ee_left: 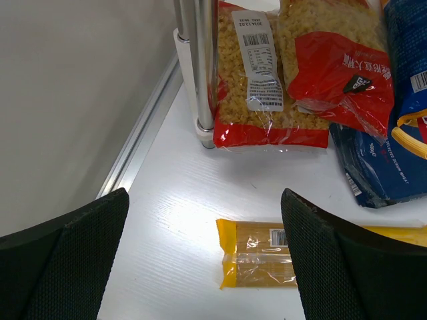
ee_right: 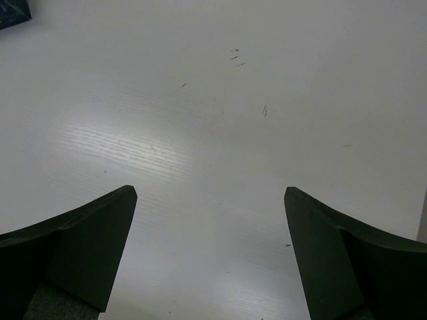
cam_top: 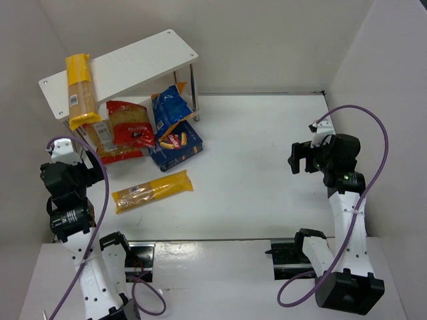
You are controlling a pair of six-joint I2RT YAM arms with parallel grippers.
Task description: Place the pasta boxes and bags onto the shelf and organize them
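A: Step in hand?
B: One spaghetti bag sits on the shelf; second bag is on the table. Left gripper hovers at its end, spread, empty.
A: Right gripper?
B: Spread, empty. Next, probably — descend, pinch.

White table, spaghetti bag, red bag, dark-blue box, shelf

A robotics lab test cell: a white bench boxed in by white walls, left arm and right arm bolted at its near edge, purple cables trailing, a shelf staged at the far-left corner.
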